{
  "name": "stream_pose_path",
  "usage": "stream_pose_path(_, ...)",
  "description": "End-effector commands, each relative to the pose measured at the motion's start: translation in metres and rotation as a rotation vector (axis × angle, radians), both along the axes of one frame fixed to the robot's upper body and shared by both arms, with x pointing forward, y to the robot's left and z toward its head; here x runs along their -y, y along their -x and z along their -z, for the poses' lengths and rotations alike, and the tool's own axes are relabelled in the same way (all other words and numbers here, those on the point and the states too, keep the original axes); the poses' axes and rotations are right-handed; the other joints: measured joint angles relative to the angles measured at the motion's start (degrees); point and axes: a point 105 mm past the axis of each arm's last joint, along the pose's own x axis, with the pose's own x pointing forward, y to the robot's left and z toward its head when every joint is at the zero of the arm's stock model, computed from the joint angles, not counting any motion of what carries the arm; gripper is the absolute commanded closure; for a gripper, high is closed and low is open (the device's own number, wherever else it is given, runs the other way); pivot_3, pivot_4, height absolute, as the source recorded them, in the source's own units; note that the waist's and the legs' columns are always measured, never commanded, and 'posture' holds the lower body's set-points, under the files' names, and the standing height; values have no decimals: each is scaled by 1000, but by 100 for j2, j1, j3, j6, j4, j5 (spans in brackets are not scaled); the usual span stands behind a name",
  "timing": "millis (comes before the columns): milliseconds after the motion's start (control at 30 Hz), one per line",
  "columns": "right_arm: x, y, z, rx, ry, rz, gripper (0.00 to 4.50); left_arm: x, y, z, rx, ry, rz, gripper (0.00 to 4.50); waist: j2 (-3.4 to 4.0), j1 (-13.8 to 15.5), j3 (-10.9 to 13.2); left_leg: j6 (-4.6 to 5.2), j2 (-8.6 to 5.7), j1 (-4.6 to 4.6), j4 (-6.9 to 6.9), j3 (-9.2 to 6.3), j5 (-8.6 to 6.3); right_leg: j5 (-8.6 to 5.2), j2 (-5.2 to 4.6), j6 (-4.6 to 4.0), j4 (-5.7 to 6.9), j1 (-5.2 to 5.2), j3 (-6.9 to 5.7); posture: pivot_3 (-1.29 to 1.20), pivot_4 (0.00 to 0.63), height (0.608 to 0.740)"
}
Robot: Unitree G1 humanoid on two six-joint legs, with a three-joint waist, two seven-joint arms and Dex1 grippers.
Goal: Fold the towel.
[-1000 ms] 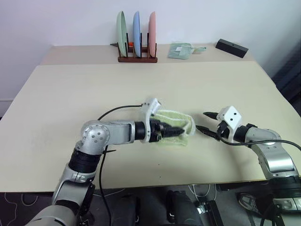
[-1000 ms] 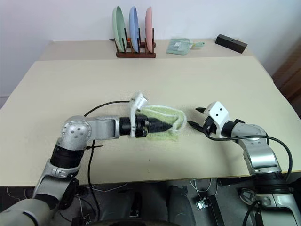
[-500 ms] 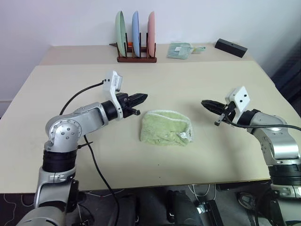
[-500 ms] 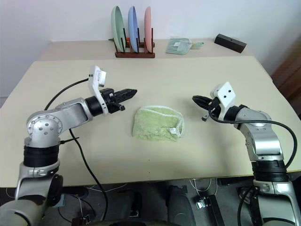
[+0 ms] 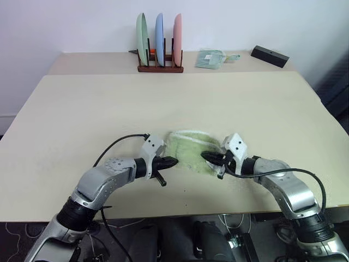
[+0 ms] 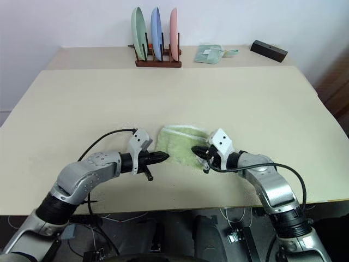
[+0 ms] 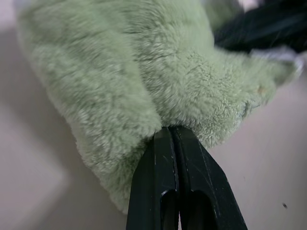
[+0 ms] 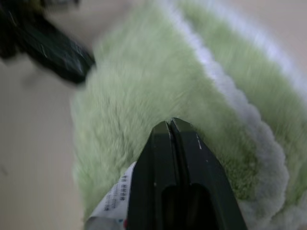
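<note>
Lying bunched on the beige table (image 5: pixel 82 103), the small light green terry towel with white stitched edging (image 5: pixel 191 154) is flanked by both grippers. The left gripper (image 5: pixel 173 161) is pressed to its near left edge, fingers closed together — the pile bulges just past the tips. The right gripper (image 5: pixel 205 156), likewise closed, is met by the right edge — a white label (image 8: pixel 112 199) lies beside its fingers.

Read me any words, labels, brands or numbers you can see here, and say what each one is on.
Nothing can be read.
White tag on the towel: dark print, too blurred to read.
Mint-green packet at the back of the table: pale label, too small to read.
</note>
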Motion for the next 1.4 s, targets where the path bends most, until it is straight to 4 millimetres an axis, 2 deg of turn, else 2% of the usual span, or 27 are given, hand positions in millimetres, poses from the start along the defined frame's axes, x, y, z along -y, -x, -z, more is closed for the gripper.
stream_pose_path(33, 11, -5, 5, 43, 65, 7, 4483, -1, -2, 1, 36, 7, -15, 4452, -3, 9, -3, 0, 0, 1, 0, 0, 0, 0, 1, 0, 1, 2, 0, 0, 150, 740)
stream_pose_path(67, 11, -6, 2, 54, 59, 7, 4483, -1, -3, -1, 45, 15, -13, 4452, -3, 14, -3, 0, 0, 2, 1, -2, 0, 0, 3, 0, 0, 5, -2, 0, 150, 740)
stream_pose_path(167, 9, -11, -30, 106, -46, -10, 3715, -6, -15, -31, 138, 144, -90, 4500, -4, 9, -3, 1, 0, 2, 5, -2, 0, 0, 3, 1, 0, 8, -2, 0, 150, 740)
stream_pose_path(200, 8, -11, -41, 125, -80, -22, 3241, -11, -22, -44, 151, 207, -140, 4500, -5, 9, -2, 1, 0, 1, 5, -3, 0, 1, 2, 1, 1, 6, -2, 0, 150, 740)
stream_pose_path(233, 8, -14, -56, 160, -106, -21, 2725, -20, -30, -64, 168, 306, -205, 4247, -5, 6, -1, 1, 1, 0, 6, -4, 1, 1, 1, 2, 1, 5, -2, 0, 150, 740)
stream_pose_path(300, 10, -18, -76, 209, -128, -16, 1653, -36, -40, -84, 125, 445, -310, 3588, -7, 4, 1, 1, 5, -4, 6, -8, 1, 4, 1, 7, 4, 0, -3, 0, 150, 740)
stream_pose_path(400, 10, -21, -89, 240, -129, -19, 199, -44, -40, -91, 27, 527, -327, 2134, -4, -13, -2, 0, 8, -1, 4, -13, 1, 13, 7, 23, 8, -1, -8, 0, 150, 740)
stream_pose_path(433, 10, -20, -94, 250, -123, -32, 0, -46, -37, -89, -39, 543, -310, 1675, -4, -14, -2, 0, 8, 1, 1, -12, 1, 14, 8, 25, 11, -1, -8, 0, 150, 740)
stream_pose_path(500, 9, -20, -98, 258, -117, -47, 0, -47, -34, -87, -116, 553, -291, 702, -4, -12, -1, 0, 8, -3, 0, -13, 0, 16, 11, 29, 12, -3, -10, 0, 150, 740)
stream_pose_path(533, 8, -16, -92, 231, -102, -72, 0, -44, -31, -78, -165, 507, -272, 204, -5, -3, -1, 0, 7, -3, 0, -12, 0, 19, 13, 33, 12, -3, -12, 0, 150, 740)
stream_pose_path(567, 7, -13, -85, 208, -84, -94, 0, -41, -29, -67, -217, 459, -260, 43, -5, 13, -1, 0, 4, -5, 0, -12, 1, 19, 17, 34, 11, -3, -16, 0, 150, 740)
stream_pose_path(633, 9, -6, -70, 160, -61, -120, 0, -35, -25, -46, -305, 381, -224, 43, -5, 17, -1, 1, -4, -4, 2, -13, 0, 19, 14, 34, 10, 3, -19, 0, 150, 740)
stream_pose_path(733, 14, -5, -61, 150, -49, -108, 0, -27, -26, -28, -394, 358, -212, 43, -5, 1, -1, 4, -13, -2, 8, -12, 0, 18, 11, 32, 6, 9, -18, 0, 150, 740)
stream_pose_path(833, 21, -5, -57, 142, -51, -76, 0, -11, -23, -22, -458, 374, -157, 43, -6, 7, -1, 3, -12, 0, 9, -11, 0, 18, 11, 33, 8, 9, -16, 0, 150, 740)
stream_pose_path(933, 29, -3, -53, 137, -43, -46, 0, 4, -22, -26, -506, 434, -105, 43, -5, 13, -1, -2, -11, 0, 8, -13, 3, 18, 12, 33, 9, 9, -16, 0, 150, 740)
stream_pose_path(1067, 39, 0, -47, 129, -30, -10, 0, 16, -25, -14, -544, 373, -95, 43, -5, 7, -2, -21, -14, -3, 9, -12, 14, 19, 10, 33, 5, 9, -16, 0, 150, 740)
stream_pose_path(1167, 44, 2, -46, 132, -17, 7, 0, 21, -27, -13, -547, 384, -99, 873, -5, 5, -2, -17, -14, 1, 9, -10, 12, 18, 10, 33, 7, 10, -15, 0, 150, 740)
stream_pose_path(1300, 50, -2, -51, 171, -4, 50, 0, 24, -28, -16, -532, 419, -106, 2752, -5, 7, -2, -13, -13, -1, 8, -11, 9, 19, 10, 33, 7, 9, -15, 0, 150, 740)
stream_pose_path(1400, 56, -14, -62, 248, 0, 112, 0, 16, -32, -22, -503, 469, -153, 4153, -5, 2, -2, -14, -12, 0, 9, -11, 10, 19, 9, 33, 7, 9, -14, 0, 150, 740)
